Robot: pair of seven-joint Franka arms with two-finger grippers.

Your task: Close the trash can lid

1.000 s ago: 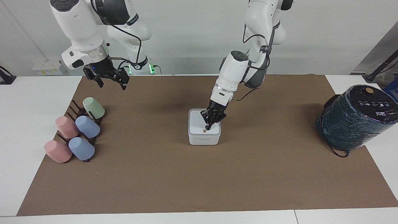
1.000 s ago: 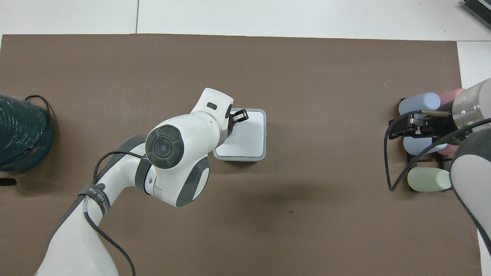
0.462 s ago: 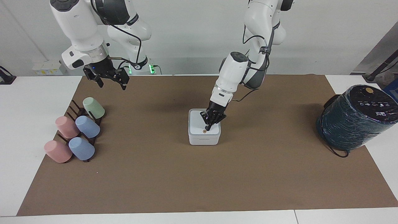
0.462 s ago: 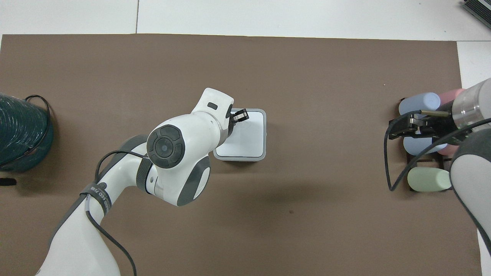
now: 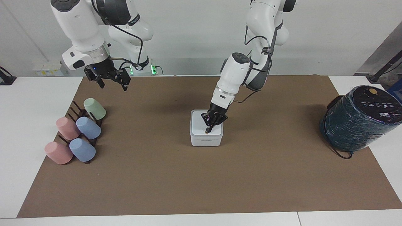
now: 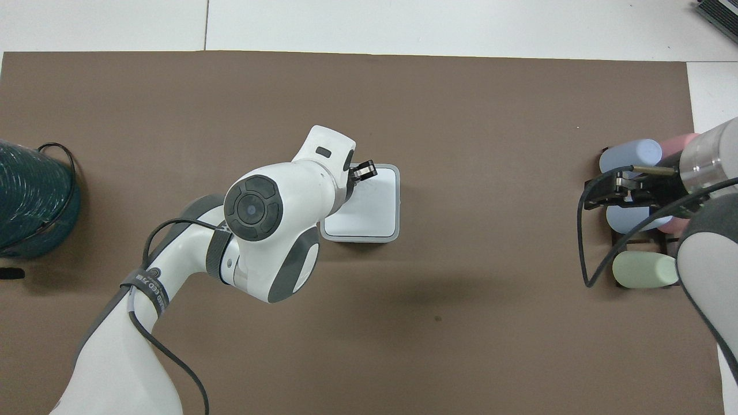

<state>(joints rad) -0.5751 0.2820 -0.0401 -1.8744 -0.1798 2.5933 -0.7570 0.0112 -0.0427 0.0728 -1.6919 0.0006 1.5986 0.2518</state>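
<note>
The white trash can stands in the middle of the brown mat, and it also shows in the overhead view. Its lid lies flat on top of the can; in the overhead view the lid is partly covered by my left arm. My left gripper points down with its fingers together, the tip on the lid at the orange-brown dot, on the side of the lid farthest from the robots. It shows in the overhead view too. My right gripper waits open in the air over the mat by the cup rack.
A dark rack with several pink, blue and green cups lies toward the right arm's end of the table. A large dark teal wrapped cylinder with a cable stands at the left arm's end. The brown mat covers most of the table.
My left gripper's tip has moved down and a little away from the robots along the lid, onto the orange dot. The right arm has not moved.
</note>
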